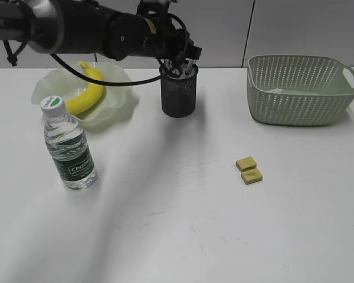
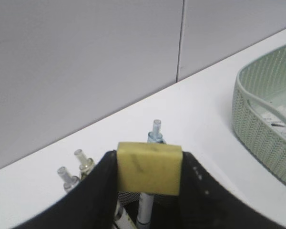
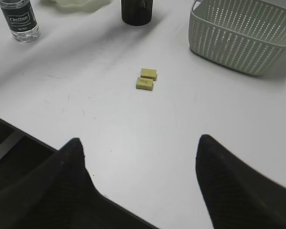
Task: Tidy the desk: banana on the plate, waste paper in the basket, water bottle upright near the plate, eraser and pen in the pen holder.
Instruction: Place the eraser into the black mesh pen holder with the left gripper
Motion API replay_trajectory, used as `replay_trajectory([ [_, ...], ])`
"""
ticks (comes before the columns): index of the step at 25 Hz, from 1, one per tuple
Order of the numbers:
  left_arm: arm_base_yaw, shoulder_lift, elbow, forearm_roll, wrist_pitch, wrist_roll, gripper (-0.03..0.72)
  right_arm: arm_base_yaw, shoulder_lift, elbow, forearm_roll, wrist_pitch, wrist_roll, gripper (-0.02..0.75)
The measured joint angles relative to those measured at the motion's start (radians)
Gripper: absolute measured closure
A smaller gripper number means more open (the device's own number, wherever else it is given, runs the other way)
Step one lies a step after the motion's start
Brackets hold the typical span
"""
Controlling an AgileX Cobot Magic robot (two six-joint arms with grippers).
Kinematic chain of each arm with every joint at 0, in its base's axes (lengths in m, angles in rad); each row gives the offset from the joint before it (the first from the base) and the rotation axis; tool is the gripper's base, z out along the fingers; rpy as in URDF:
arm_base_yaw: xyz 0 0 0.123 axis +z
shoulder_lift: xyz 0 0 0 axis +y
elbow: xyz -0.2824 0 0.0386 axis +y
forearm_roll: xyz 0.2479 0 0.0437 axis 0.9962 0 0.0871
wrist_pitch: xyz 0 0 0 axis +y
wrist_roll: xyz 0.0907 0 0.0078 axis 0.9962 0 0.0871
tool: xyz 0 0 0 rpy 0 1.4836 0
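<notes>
My left gripper (image 2: 149, 157) is shut on a yellow eraser (image 2: 149, 168) and hangs right over the black mesh pen holder (image 1: 179, 91). Several pens (image 2: 156, 132) stand in the holder. Two more yellow erasers (image 1: 249, 170) lie side by side on the white desk (image 1: 177, 224). The banana (image 1: 89, 89) lies in the wavy green plate (image 1: 119, 109). In front of the plate, the water bottle (image 1: 68, 144) stands upright. White waste paper (image 2: 282, 116) lies inside the green basket (image 1: 301, 91). My right gripper (image 3: 138, 148) is open over bare desk, with nothing between its fingers.
The left arm (image 1: 76, 26) stretches across the back of the desk, above the plate. In the right wrist view, the desk's front edge (image 3: 33, 136) runs past the left finger. The wall stands close behind the holder and basket.
</notes>
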Motion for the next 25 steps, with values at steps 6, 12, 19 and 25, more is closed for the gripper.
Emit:
replay_trajectory([
  [6, 0.0, 0.066, 0.0, 0.002, -0.046, 0.0, 0.401, 0.0, 0.0, 0.0, 0.0, 0.0, 0.0, 0.166],
  [12, 0.003, 0.087, 0.0, -0.002, -0.081, -0.001, 0.401, 0.0, 0.0, 0.0, 0.0, 0.0, 0.0, 0.166],
  [19, 0.01, 0.096, 0.0, -0.003, -0.084, -0.001, 0.401, 0.0, 0.0, 0.0, 0.0, 0.0, 0.0, 0.166],
  [25, 0.012, 0.096, 0.0, -0.003, -0.101, -0.001, 0.368, 0.0, 0.0, 0.0, 0.0, 0.0, 0.001, 0.166],
])
